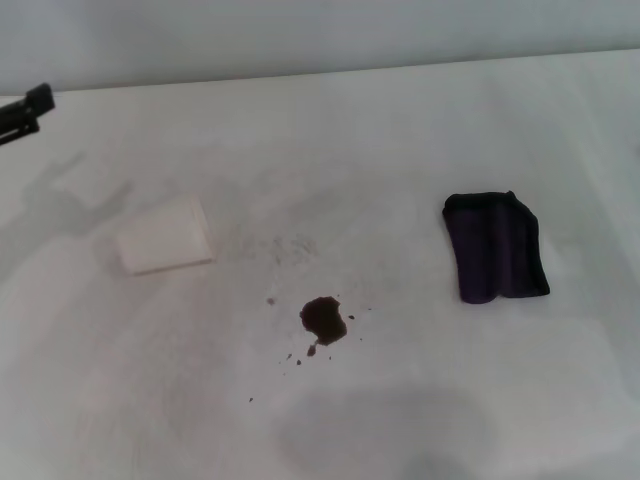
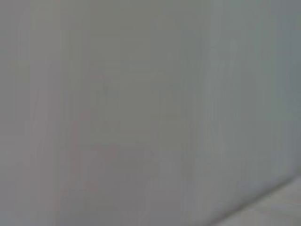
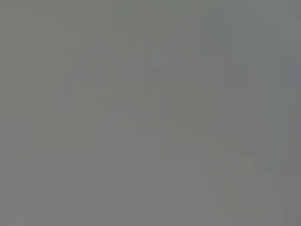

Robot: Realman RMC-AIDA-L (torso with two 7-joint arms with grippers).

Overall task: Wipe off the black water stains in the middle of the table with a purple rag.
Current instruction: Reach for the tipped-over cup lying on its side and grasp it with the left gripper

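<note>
You find no readable text, label, brand, number or sign anywhere: the table (image 1: 420,120), the purple rag (image 1: 495,250) and the white folded cloth (image 1: 165,236) left of the black water stains (image 1: 323,320) all show plain, unmarked surfaces.

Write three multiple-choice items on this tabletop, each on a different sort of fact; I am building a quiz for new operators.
1. Where does the purple rag lie relative to the black water stains?
A. to the robot's right and farther back
B. directly on them
C. to the robot's left

2. What colour is the flat folded square on the table?
A. red
B. white
C. green

3. What state is the rag in?
A. held by a tool
B. lying untouched
C. spread over the stains

Answers: 1 A, it sits right of and beyond the blotch; 2 B, it is plainly white; 3 B, no tool touches it.
</note>
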